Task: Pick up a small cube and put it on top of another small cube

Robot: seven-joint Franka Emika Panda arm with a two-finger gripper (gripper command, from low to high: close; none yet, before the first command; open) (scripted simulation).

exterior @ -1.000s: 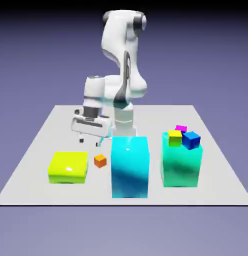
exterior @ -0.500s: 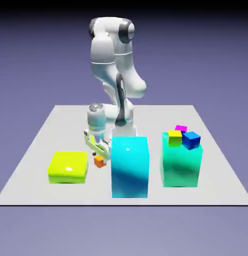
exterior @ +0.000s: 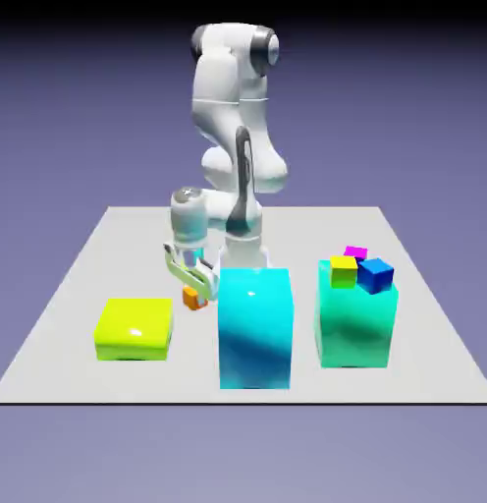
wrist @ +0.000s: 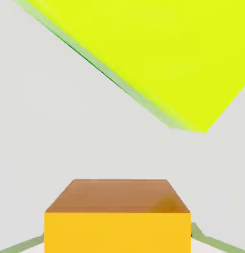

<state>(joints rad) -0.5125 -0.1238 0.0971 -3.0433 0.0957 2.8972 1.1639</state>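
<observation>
The gripper [exterior: 194, 291] is pinching the small orange cube [exterior: 194, 300] between its two fingers. In the hand view the orange cube [wrist: 117, 216] is filling the bottom middle of the picture, and only thin slivers of the fingers are showing at its lower left and lower right. In the exterior view the cube seems to be hanging a little above the table [exterior: 81, 285], between the flat yellow-green block [exterior: 135, 327] and the tall cyan block [exterior: 255, 326], in the part of the table toward the exterior view's left. It is hard to tell for sure that it is clear of the surface.

So the first part of the task, the picking up, is looking done or nearly done. The second part is not yet done: the cube is not sitting on any other small cube.

Two other small cubes are sitting on top of the teal block [exterior: 357, 329], near the table's edge at the exterior view's right: a yellow cube and a blue cube, with a magenta cube [exterior: 355, 253] on the table behind the block. They are crowding close together, and the tall cyan block is standing between them and the gripper. Probably the arm is needing to lift the orange cube higher than these blocks, carry it across, and set it down carefully on one of them.
</observation>
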